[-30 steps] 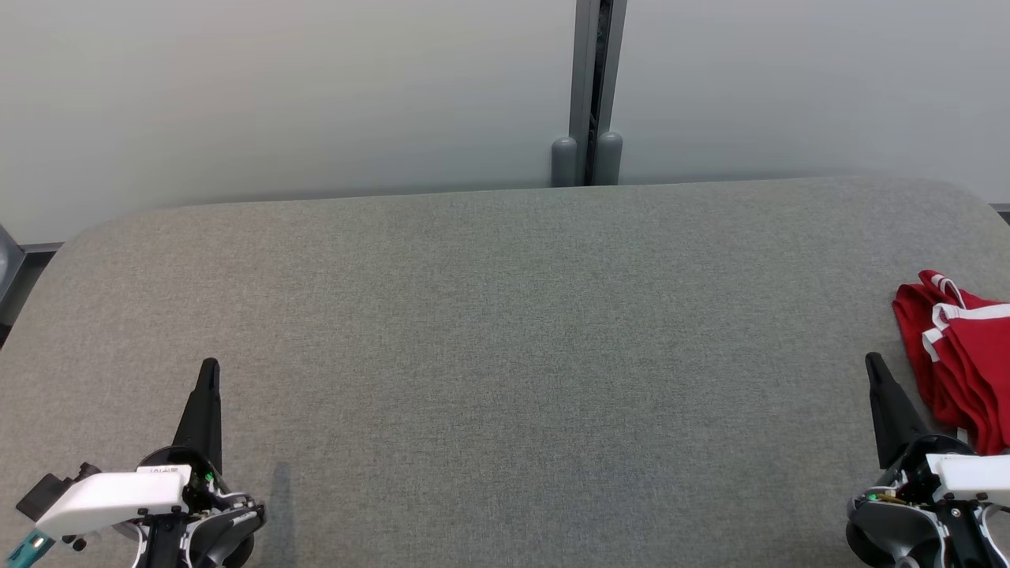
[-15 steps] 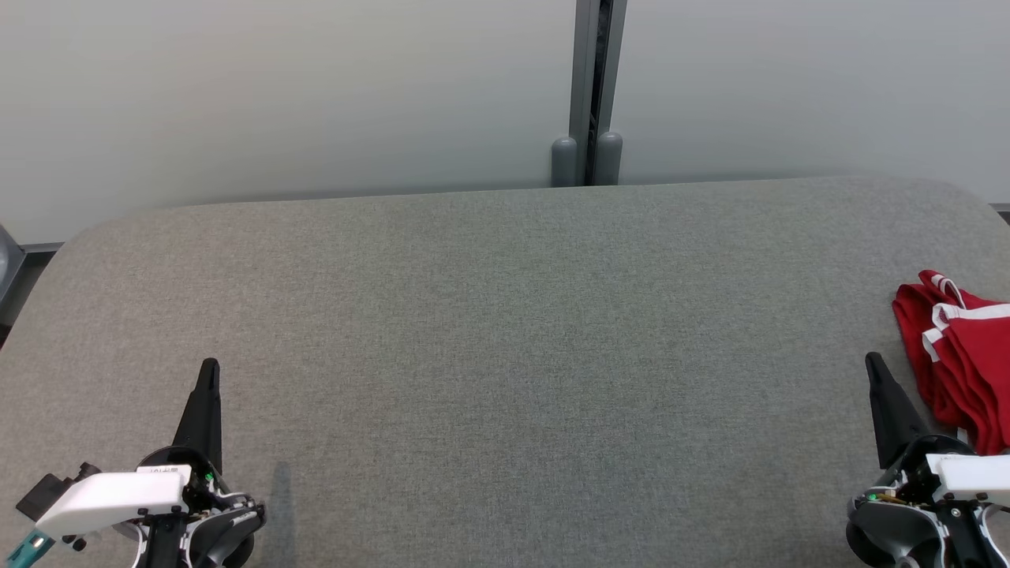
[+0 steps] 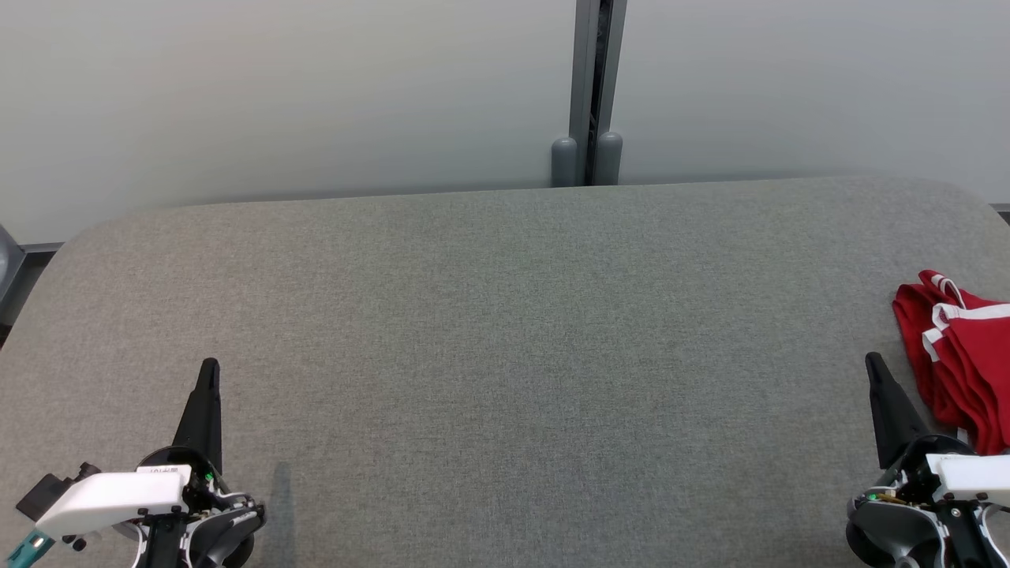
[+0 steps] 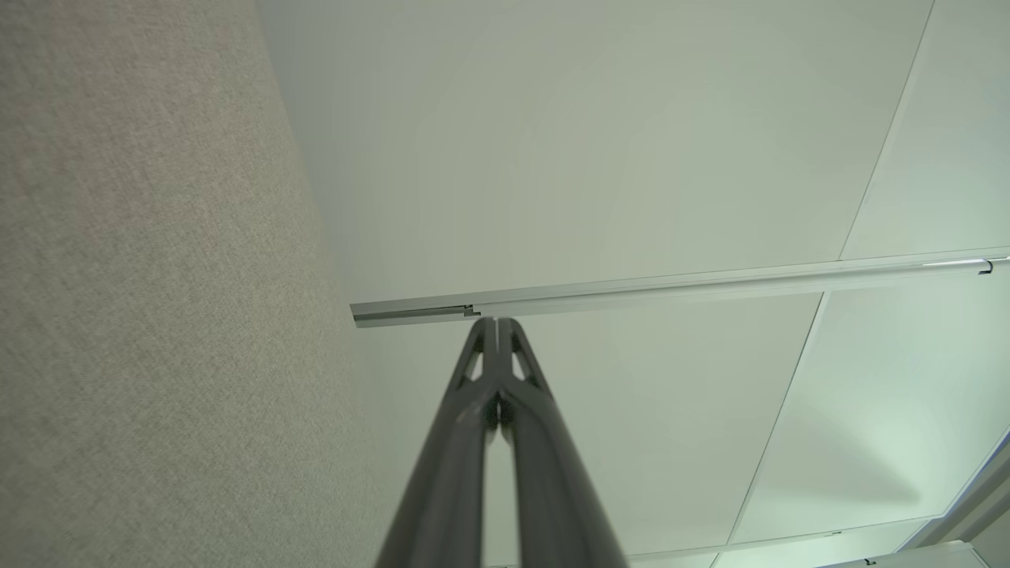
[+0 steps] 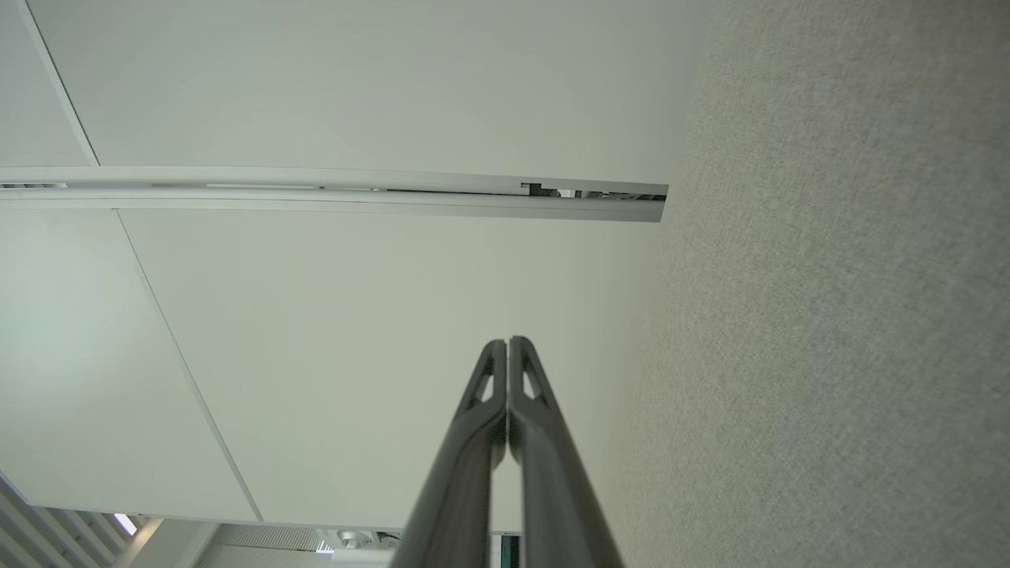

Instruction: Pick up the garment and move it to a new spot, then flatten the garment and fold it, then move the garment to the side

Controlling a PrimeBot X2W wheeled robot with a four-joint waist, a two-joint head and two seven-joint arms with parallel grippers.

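Grey woven fabric covers the table (image 3: 505, 339). At its lower left the left gripper (image 3: 209, 372) points up the head view, its two dark fingers pressed together on nothing. At the lower right the right gripper (image 3: 873, 364) is likewise closed and empty. Just to its right, clear of its fingertips, the red garment (image 3: 959, 355) with white trim lies folded at the table's right edge.

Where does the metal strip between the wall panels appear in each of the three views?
Head view: the metal strip stands upright at top centre, behind the table.
Left wrist view: it runs sideways across the middle, from the table rightwards.
Right wrist view: it runs sideways across the upper left, ending at the table.
Shared landmark: the grey table.
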